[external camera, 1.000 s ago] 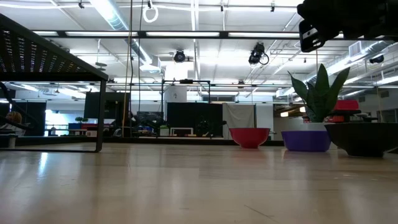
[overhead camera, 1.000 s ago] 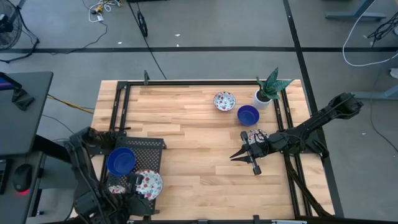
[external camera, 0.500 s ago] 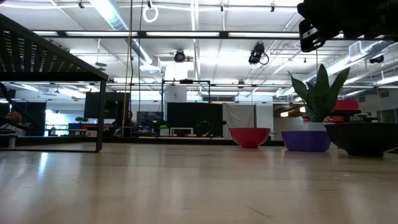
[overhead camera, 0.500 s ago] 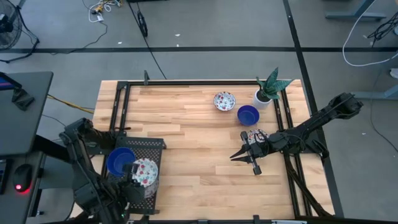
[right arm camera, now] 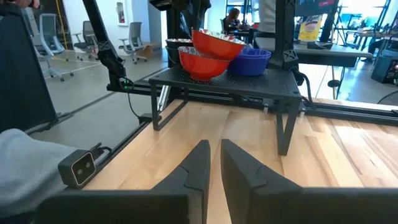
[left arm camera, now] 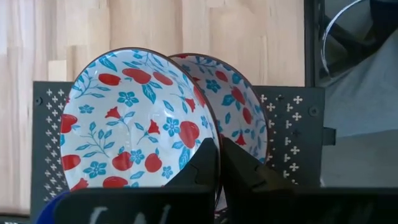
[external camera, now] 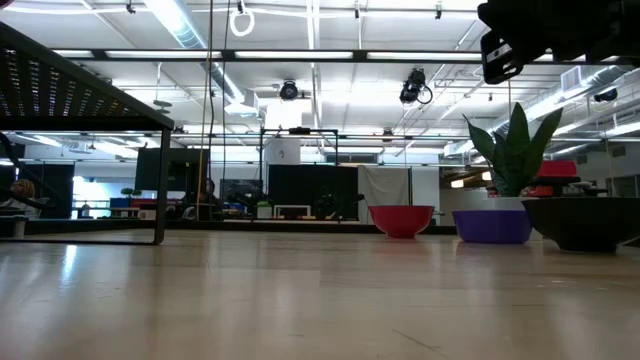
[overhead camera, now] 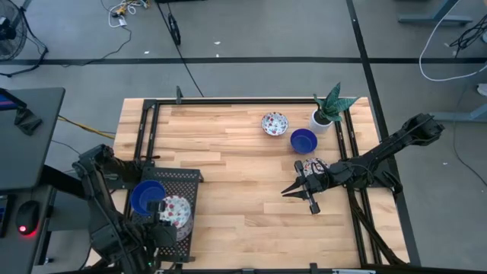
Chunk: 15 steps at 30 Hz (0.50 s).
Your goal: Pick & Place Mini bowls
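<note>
**Floral bowl going onto the rack**

While the left pincer (left arm camera: 217,163) stands over the black perforated rack (overhead camera: 181,179) at about eight o'clock on the surface (overhead camera: 228,164), its fingers are pinched onto the rim of a floral bowl (left arm camera: 134,134), held tilted on edge. Partly under it, a second floral bowl (left arm camera: 239,112) sits on the rack; whether the two touch I cannot tell. A blue bowl (overhead camera: 147,195) sits on the rack beside them, toward nine o'clock.

To my eye, this is the placing step. It would go best if the bowl were lowered level until it rests in the second floral bowl, and only then let go, so it neither rolls nor knocks its neighbour.

Out toward three o'clock the right pincer (overhead camera: 298,189) waits, fingers narrow and empty. At one o'clock another floral bowl (overhead camera: 275,122) and another blue bowl (overhead camera: 303,140) lie near a potted plant (overhead camera: 329,109).
</note>
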Tool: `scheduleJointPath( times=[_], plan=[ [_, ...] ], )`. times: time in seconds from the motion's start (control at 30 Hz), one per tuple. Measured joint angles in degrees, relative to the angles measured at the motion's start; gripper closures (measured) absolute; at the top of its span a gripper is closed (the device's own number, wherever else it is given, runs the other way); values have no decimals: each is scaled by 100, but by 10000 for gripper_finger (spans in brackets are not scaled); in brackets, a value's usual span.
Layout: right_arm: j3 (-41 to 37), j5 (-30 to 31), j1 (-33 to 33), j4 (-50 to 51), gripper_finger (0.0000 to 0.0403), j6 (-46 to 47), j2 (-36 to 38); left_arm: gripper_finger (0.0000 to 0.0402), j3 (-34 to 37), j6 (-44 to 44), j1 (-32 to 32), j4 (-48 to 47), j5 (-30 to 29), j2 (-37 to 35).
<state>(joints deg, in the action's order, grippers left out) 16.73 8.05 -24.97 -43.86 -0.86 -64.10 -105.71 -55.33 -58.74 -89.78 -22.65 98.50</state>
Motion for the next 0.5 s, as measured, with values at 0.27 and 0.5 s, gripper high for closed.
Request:
scheduleJointPath(
  times=[0.27, 0.5],
  plan=[
    [0, 0, 1, 7, 363, -5, 0, 391, -2, -107, -2, 235, 0, 7],
    [0, 1, 2, 7, 363, -10, 0, 391, -11, -101, -51, 234, 109, 255]
  ],
)
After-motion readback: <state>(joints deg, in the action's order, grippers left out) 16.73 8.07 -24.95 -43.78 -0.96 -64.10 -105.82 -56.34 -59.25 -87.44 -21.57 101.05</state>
